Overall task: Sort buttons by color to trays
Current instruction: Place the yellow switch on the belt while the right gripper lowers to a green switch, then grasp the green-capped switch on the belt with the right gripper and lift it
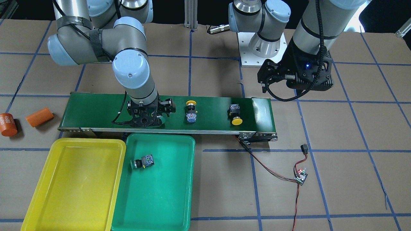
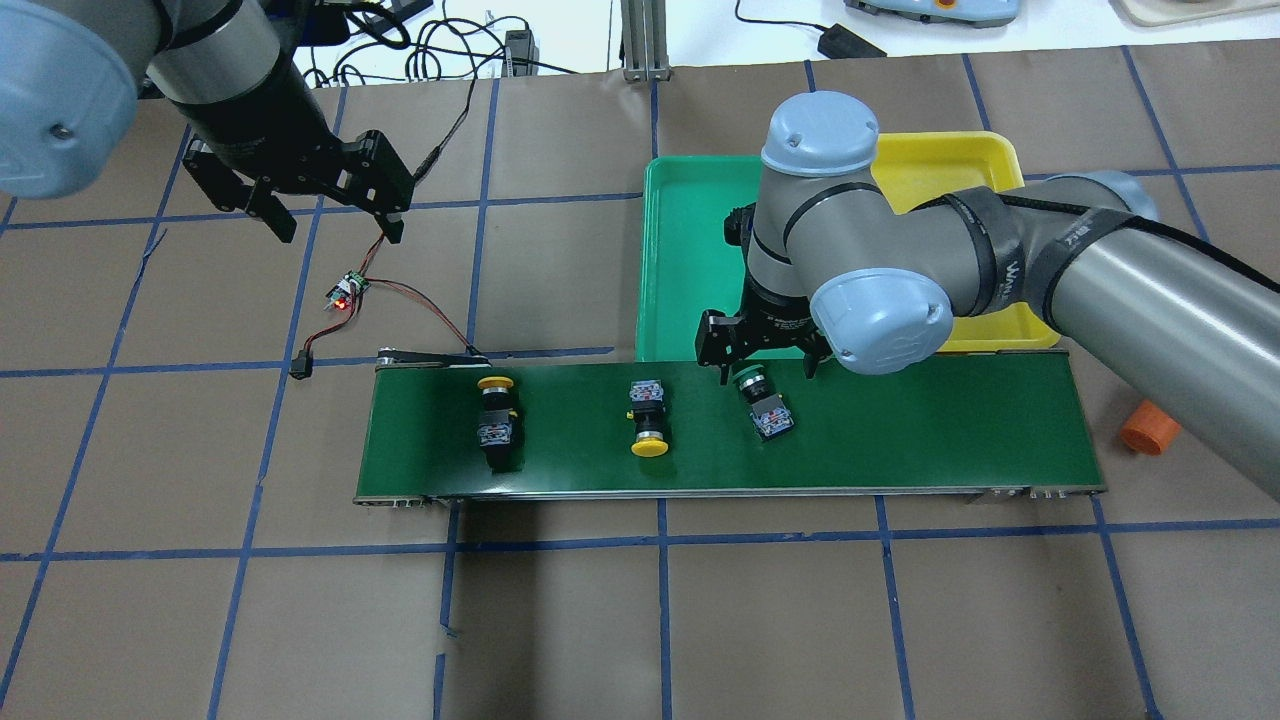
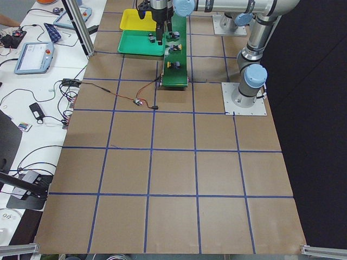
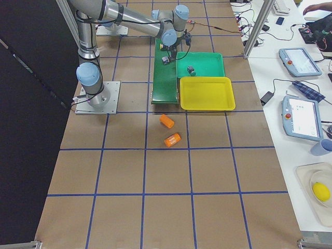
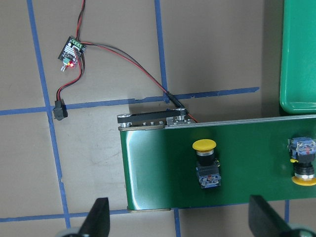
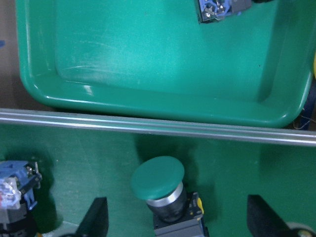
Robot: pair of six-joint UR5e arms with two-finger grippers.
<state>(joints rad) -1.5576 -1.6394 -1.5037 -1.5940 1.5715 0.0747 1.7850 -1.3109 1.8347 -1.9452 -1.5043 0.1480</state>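
Left tool (image 2: pixel 338 225) hangs over the brown surface (image 2: pixel 560 620), spread wide and holding nothing, beyond the left end of the conveyor belt (image 2: pixel 930 440) and well apart from every button. I count four buttons. Three lie on the belt: the first yellow button (image 2: pixel 495 412), the second yellow button (image 2: pixel 648 420) apart from it, then the green button (image 2: pixel 768 412) near the tray-side edge. The right tool (image 2: pixel 765 372) stands open astride its cap, fingers (image 6: pixel 98 219) not touching it. A long stretch of belt runs on rightward. The other green button (image 1: pixel 143 161) lies in the green tray (image 2: pixel 680 260), which touches the yellow tray (image 2: pixel 940 165); both sit just beside the belt. Two orange cylinders (image 1: pixel 8 124) (image 1: pixel 39 116) lie past its right end.
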